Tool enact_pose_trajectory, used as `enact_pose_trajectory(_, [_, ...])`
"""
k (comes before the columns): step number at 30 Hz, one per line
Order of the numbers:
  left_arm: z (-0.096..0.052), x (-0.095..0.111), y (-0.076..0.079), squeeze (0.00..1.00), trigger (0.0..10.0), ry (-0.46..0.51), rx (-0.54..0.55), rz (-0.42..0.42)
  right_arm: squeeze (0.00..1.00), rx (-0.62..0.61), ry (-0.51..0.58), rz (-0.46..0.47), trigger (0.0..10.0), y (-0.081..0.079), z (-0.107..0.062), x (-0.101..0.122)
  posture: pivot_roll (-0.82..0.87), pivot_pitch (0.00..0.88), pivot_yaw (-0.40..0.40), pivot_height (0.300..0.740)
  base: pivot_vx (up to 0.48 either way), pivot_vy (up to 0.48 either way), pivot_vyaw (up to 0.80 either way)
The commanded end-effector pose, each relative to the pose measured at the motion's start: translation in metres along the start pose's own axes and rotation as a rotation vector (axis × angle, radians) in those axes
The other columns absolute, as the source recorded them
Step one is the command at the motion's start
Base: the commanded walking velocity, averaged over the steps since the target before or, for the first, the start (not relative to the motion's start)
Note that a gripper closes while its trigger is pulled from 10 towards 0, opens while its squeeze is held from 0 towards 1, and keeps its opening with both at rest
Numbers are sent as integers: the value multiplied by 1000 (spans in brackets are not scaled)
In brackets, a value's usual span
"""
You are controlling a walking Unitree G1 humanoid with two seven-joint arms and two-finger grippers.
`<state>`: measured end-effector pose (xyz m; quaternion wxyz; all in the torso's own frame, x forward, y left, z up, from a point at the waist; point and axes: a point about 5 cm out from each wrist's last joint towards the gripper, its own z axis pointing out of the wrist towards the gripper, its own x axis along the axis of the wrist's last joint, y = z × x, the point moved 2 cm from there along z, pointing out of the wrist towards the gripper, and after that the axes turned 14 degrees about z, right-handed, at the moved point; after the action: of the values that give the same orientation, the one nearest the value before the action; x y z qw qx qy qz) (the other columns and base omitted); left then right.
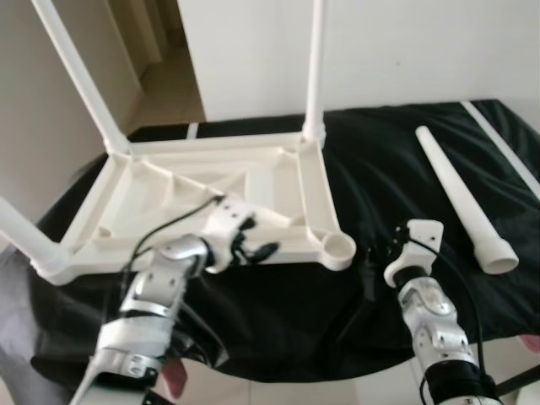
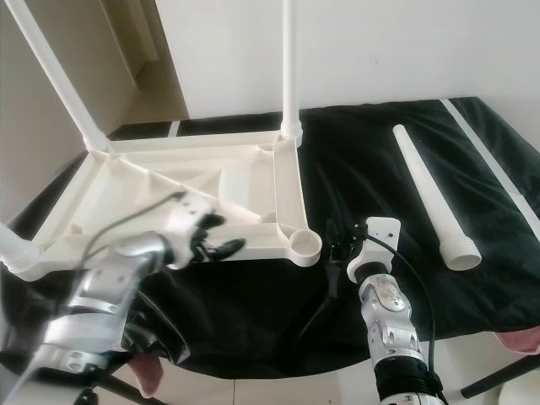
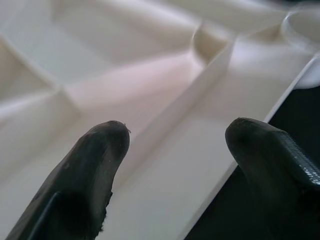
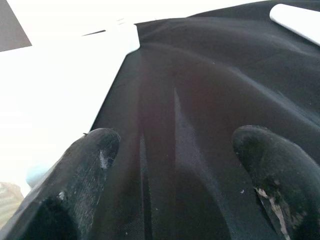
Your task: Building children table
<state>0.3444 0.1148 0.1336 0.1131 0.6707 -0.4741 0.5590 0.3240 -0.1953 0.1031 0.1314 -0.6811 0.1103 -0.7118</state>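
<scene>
Tabletop [image 1: 177, 198] lies upside down under the open left gripper [image 1: 253, 247], which is moving over its near rim, while the open right gripper [image 1: 380, 253] hovers empty, loose leg [image 1: 462, 198] lying beyond it.

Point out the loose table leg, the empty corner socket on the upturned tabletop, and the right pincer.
loose table leg [image 1: 460, 201]: left eye view, middle of its shaft.
empty corner socket [image 1: 339, 246]: left eye view, its round rim.
right pincer [image 2: 336, 239]: right eye view, between the fingertips.
</scene>
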Motion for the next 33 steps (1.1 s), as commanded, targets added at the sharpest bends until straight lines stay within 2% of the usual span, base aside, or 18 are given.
enact_pose_trajectory(1, [-3,-14,-7,0,10000,-66,38,6,0,9,-1,3,10000,-2,1,-1,-52,0,77,740,0,0,0])
enact_pose_trajectory(3, [-10,-30,-11,0,10000,-120,46,1,0,10,0,2,10000,-2,2,-1,-52,0,75,740,0,0,0])
enact_pose_trajectory(8, [-17,-40,-11,0,10000,-146,32,-10,0,11,-3,1,10000,-2,1,-2,-48,0,73,740,0,0,0])
enact_pose_trajectory(16, [-19,-46,7,0,10000,-148,-69,-32,0,11,-7,1,10000,-2,1,-3,-43,2,70,740,0,0,0])
enact_pose_trajectory(20, [-8,-41,28,0,10000,-118,-129,-44,0,10,-8,2,10000,-2,1,-3,-41,8,70,740,0,0,0])
enact_pose_trajectory(26, [2,-34,44,0,10000,-84,-160,-58,0,9,-6,4,10000,-3,1,-3,-43,10,74,740,0,0,0])
enact_pose_trajectory(29, [24,-21,76,0,10000,-47,-196,-64,0,2,0,8,10000,-3,1,-3,-45,13,77,740,0,0,0])
enact_pose_trajectory(33, [32,-17,80,0,10000,-43,-167,-70,0,-1,3,10,10000,-2,1,-2,-49,14,81,740,0,0,0])
